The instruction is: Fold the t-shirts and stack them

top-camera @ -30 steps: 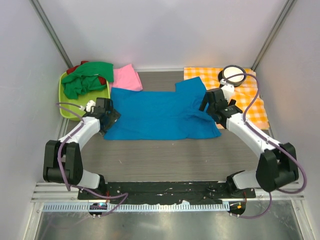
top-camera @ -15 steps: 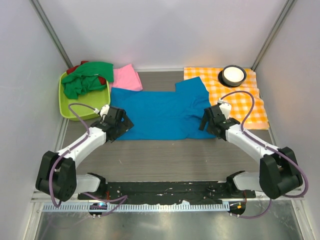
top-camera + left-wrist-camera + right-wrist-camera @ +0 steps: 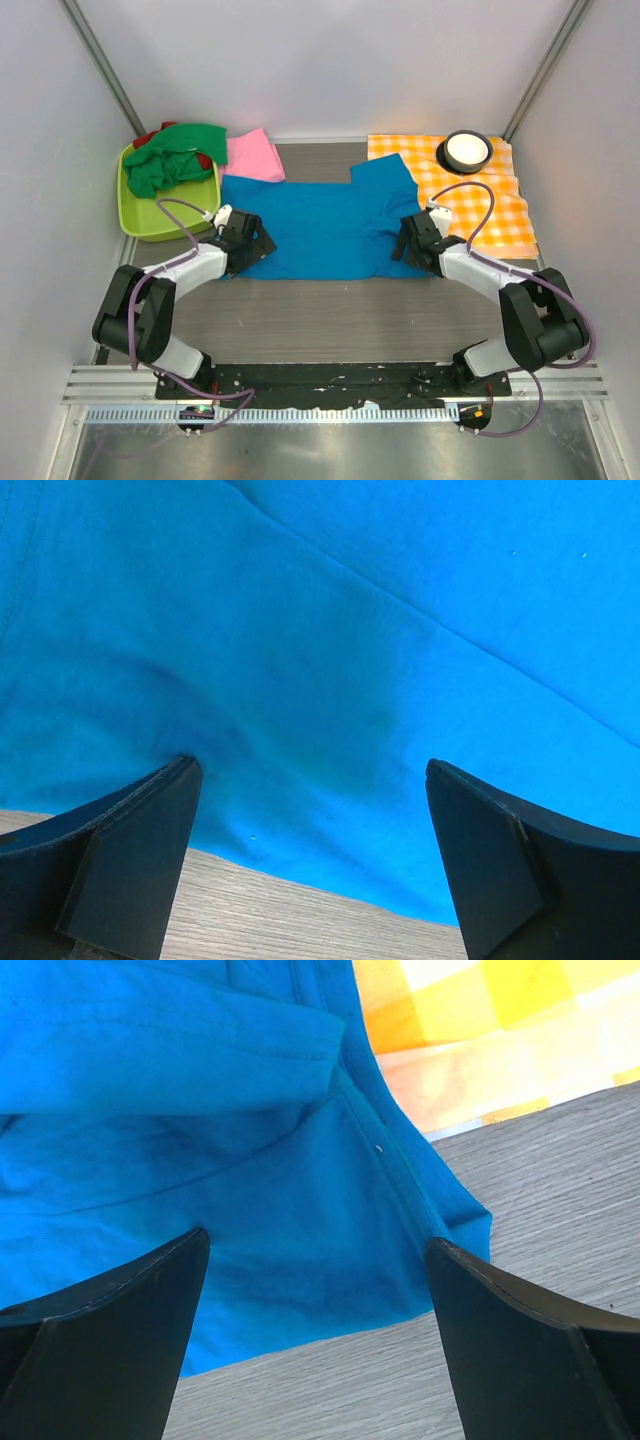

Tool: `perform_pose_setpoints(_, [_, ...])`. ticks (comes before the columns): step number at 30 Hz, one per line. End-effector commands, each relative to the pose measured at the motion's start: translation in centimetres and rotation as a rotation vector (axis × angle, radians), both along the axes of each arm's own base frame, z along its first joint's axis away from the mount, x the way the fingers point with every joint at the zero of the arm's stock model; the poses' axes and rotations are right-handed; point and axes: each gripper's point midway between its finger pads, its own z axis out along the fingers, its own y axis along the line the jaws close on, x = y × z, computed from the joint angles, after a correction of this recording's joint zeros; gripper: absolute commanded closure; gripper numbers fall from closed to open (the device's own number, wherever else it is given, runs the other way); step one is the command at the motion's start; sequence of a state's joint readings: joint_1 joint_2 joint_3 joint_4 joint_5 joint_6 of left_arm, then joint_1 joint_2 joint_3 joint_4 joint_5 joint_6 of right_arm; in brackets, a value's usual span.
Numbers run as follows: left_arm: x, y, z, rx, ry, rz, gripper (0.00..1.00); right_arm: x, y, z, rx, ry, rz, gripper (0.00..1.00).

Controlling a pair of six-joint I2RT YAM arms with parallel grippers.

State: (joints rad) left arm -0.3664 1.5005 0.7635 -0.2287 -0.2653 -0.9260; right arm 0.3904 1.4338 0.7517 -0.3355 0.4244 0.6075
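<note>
- T-shirt [image 3: 320,225], bright blue, lies spread flat mid-table, its right edge on the checked cloth [image 3: 490,205].
- Left gripper [image 3: 252,240]: fingers wide apart over the near-left hem (nothing clamped).
- Right gripper [image 3: 406,243]: also apart, over the near-right corner.
- Pink tee [image 3: 252,155] lies behind; green tee [image 3: 175,158] and red tee [image 3: 146,138] are heaped in the lime bin [image 3: 150,222].

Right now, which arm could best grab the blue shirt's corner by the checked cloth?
Right: the right fingers hover open at that corner of the bright blue cloth t-shirt beside the orange checked cloth; the left fingers sit opposite.

plain white walls [image 3: 330,60], grey wood-grain tabletop [image 3: 340,320], metal rail [image 3: 120,388] along near edge
</note>
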Motion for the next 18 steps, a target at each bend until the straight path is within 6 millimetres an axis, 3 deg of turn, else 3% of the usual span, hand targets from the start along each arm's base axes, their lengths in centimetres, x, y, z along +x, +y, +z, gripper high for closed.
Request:
perform_pose_setpoints(1, [0.6,-0.2,-0.4,-0.004,-0.027,-0.008,0.0,0.5,-1.2,-1.1,-0.008,-0.03,-0.068,0.06])
perform_pose_setpoints(6, [-1.6,0.9,-1.8,0.025,0.042,0.022,0.0,-2.1,-1.8,-3.2,0.001,0.076,-0.137,0.06])
perform_pose_setpoints(11, [-4.3,2.1,-2.2,0.048,0.104,0.051,0.0,-4.1,-2.5,-2.1,-0.012,0.102,-0.201,0.05])
perform_pose_setpoints(18, [-8.3,1.8,-2.4,-0.016,0.155,0.072,0.0,-8.3,-2.9,-1.6,-0.072,0.173,-0.216,0.04])
